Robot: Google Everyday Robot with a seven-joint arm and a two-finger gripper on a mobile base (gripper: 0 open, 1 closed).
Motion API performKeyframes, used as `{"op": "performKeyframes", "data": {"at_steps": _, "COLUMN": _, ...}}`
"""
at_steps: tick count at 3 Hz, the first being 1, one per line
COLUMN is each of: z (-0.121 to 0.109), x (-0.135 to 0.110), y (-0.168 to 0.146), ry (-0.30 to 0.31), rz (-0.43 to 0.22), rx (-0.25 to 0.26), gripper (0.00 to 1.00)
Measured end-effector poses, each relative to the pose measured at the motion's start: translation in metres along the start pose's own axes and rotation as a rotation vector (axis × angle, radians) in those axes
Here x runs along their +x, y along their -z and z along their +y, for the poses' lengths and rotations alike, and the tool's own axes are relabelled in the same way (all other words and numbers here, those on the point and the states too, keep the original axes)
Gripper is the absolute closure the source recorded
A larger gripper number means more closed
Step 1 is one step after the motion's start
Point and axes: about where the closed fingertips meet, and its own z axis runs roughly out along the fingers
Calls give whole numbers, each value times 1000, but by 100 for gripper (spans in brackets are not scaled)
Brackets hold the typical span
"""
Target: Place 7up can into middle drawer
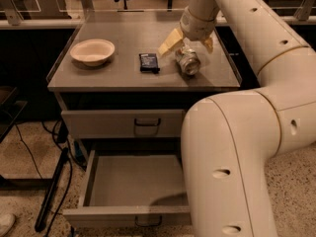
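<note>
Ref: cabinet [118, 33]. 7up can [188, 63]: on its side on cabinet top, right of centre, shiny end facing cabinet front. Gripper [186, 48]: over cabinet top at can's rear end, fingers [170, 42] spread wide, one each side of can; contact w/ can cannot be told, nothing held. Middle drawer [123, 215]: 2nd level of cabinet, pulled fully out. Top drawer [108, 125]: closed. Bowl [92, 51]: cabinet top, left. Dark packet [148, 62]: cabinet top, centre.
</note>
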Motion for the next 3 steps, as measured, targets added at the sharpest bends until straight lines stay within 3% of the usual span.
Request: {"op": "performKeyframes", "data": {"at_steps": 3, "z": 4, "x": -17, "y": -15, "ry": 14, "rz": -6, "rx": 0, "gripper": 0}}
